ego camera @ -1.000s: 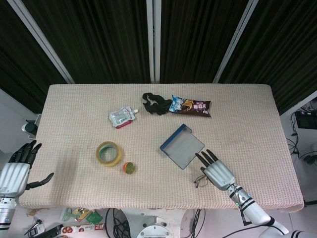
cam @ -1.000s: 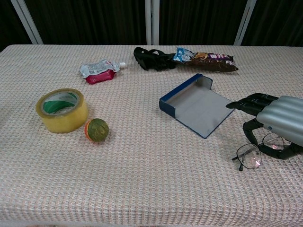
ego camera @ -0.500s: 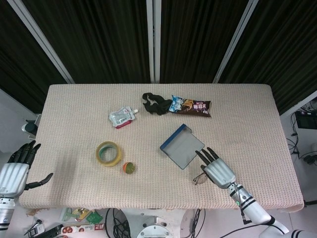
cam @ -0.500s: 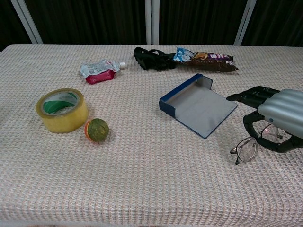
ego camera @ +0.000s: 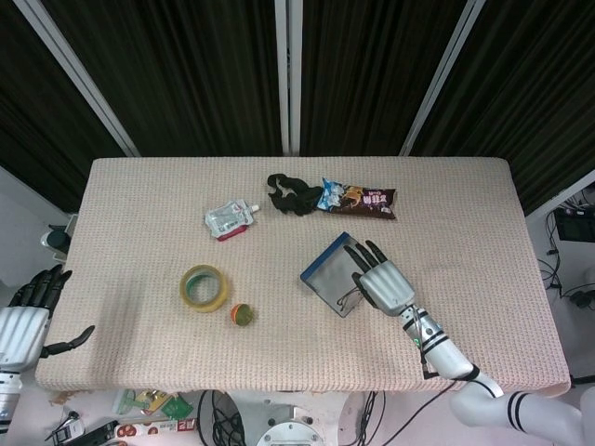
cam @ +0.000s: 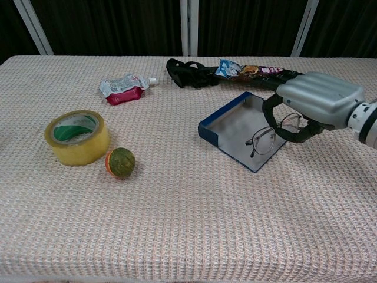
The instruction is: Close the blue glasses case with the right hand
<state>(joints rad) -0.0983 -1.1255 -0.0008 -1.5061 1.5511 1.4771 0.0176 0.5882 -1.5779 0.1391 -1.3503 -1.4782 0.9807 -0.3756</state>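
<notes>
The blue glasses case (ego camera: 325,267) (cam: 234,128) lies open near the middle of the table, its grey inside facing up. My right hand (ego camera: 380,281) (cam: 314,103) hovers over the case's right part and holds a pair of thin-framed glasses (ego camera: 349,296) (cam: 266,137), which hang from its curled fingers above the open case. Whether the glasses touch the case lining I cannot tell. My left hand (ego camera: 24,320) is off the table's near-left corner, fingers spread and holding nothing; only the head view shows it.
A tape roll (ego camera: 204,287) (cam: 77,137) and a small orange-green ball (ego camera: 242,316) (cam: 120,162) sit left of the case. At the back lie a pouch (cam: 122,88), a black strap (cam: 188,73) and a snack wrapper (cam: 254,73).
My right hand has lifted the glasses off the table and carried them back and left, from beside the case to over it. The left hand barely moved.
</notes>
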